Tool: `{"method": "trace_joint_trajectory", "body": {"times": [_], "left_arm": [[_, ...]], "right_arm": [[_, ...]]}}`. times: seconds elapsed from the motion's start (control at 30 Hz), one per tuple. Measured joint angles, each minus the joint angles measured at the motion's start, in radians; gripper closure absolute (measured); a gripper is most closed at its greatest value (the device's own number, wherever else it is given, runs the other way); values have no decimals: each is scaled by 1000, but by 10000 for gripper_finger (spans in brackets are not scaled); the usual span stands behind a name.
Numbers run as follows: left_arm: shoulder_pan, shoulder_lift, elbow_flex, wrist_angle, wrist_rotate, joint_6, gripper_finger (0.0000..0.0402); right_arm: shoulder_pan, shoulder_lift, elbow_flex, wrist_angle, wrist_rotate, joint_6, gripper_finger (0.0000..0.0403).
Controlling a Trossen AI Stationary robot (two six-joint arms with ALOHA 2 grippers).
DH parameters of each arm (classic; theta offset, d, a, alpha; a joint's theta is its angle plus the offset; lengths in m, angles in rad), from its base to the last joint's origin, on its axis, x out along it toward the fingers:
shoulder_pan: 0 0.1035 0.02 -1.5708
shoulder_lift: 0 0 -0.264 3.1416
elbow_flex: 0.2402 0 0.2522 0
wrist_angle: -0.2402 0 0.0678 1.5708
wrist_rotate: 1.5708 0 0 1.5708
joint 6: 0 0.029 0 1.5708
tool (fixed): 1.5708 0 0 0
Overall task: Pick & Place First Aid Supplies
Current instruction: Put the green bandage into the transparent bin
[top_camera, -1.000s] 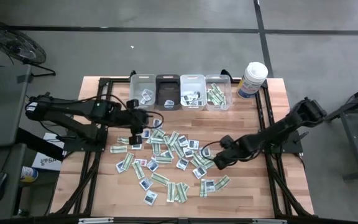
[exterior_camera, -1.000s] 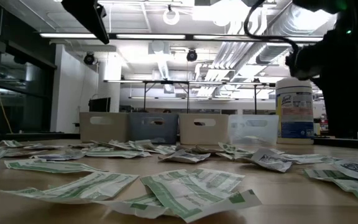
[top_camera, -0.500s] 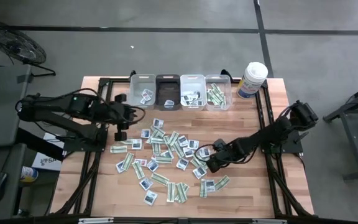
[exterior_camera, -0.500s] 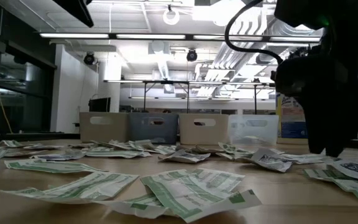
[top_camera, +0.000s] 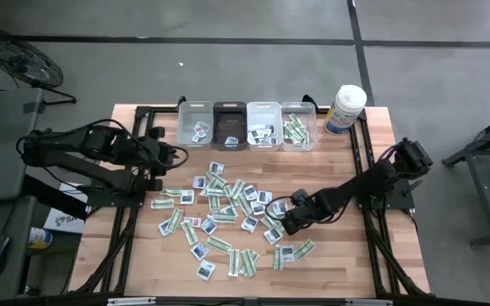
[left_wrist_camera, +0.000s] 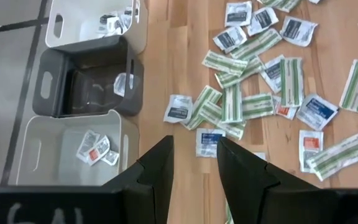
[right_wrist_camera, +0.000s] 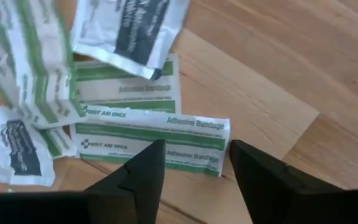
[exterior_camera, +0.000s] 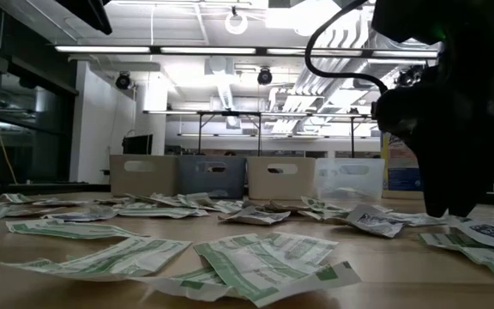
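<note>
Reading "FIRST AID ONLY Adhesive Bandage" on green-striped packet (right_wrist_camera: 151, 142) between right fingers (right_wrist_camera: 143, 176).

Two dark jointed arms with black cables and angular matte-black fingers (left_wrist_camera: 157, 171).

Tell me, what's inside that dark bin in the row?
The dark bin holds one small white packet against its wall; the rest of its floor looks bare. Its near corners are too shadowed to tell.

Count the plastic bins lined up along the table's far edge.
4, side by side in a row: a clear bin nearest the left arm, then a dark bin, a white bin, and a clear bin beside the white canister. None looks hidden.
</note>
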State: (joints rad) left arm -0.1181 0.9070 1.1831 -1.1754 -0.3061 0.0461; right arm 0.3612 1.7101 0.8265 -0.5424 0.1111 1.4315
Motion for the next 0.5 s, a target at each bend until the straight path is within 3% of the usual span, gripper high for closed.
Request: {"method": "trace_joint_trajectory", "body": {"times": [0.5], "left_arm": [[0, -1, 0, -62, -1, 4, 283]], "right_arm": [[-7, 0, 0, -54, -14, 45, 350]]}}
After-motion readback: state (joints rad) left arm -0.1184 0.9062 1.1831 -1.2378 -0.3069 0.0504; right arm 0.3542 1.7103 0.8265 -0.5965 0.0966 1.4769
